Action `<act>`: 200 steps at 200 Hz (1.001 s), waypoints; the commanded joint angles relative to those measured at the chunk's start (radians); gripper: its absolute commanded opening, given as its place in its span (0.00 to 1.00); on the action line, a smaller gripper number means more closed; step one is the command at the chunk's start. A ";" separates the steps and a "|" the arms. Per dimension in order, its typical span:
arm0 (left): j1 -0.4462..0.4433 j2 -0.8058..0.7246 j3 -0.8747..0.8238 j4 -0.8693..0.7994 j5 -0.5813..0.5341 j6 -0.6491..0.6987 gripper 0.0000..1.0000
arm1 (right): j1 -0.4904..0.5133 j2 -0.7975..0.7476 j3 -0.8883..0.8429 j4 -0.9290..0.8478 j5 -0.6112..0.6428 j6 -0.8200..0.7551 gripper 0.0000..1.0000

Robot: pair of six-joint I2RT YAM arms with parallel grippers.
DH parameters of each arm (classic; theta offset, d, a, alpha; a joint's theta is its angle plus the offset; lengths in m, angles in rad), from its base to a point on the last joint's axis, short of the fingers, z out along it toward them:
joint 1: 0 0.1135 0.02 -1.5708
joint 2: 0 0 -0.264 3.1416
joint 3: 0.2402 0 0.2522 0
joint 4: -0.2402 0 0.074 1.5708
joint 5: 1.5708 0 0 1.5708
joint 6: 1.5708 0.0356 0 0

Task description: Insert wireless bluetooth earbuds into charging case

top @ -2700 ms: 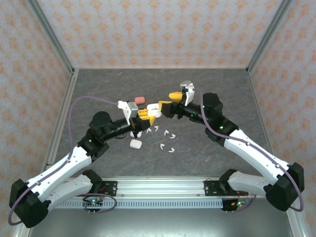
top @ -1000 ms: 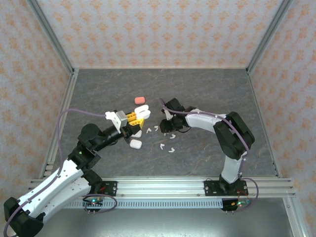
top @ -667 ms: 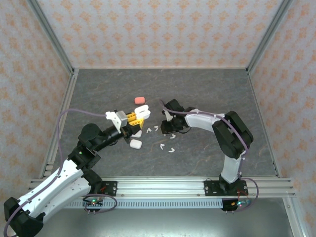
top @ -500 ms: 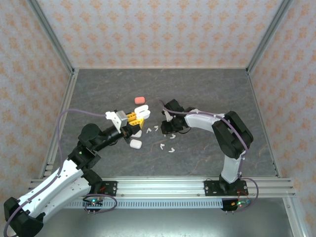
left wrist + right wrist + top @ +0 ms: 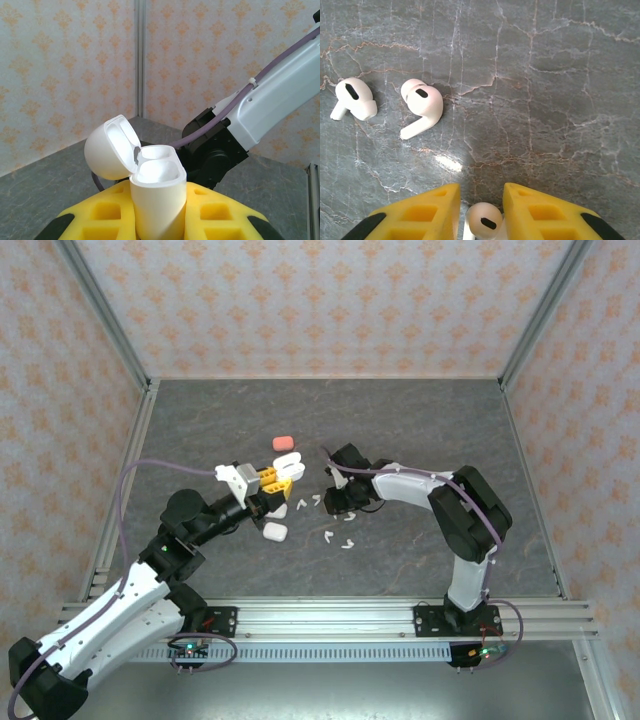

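High above the grey table, the left end effector clamps an open white charging case (lid tipped left). The right end effector straddles a white earbud, and I cannot tell whether it is pinching it. Two loose earbuds lie beyond, to the left.

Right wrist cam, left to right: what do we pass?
first earbud → second earbud → third earbud, which lies between the fingers of the right gripper
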 commanded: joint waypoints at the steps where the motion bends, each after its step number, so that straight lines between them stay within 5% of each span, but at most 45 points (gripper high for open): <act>1: -0.009 -0.001 0.004 0.012 -0.011 -0.010 0.00 | 0.007 0.015 -0.010 -0.090 0.047 -0.021 0.30; 125: -0.008 0.010 0.012 0.008 -0.007 -0.014 0.00 | 0.012 -0.027 -0.032 -0.115 0.052 -0.031 0.19; 200: -0.009 0.039 -0.005 0.033 -0.016 -0.038 0.00 | 0.011 -0.251 -0.070 -0.031 0.076 0.024 0.18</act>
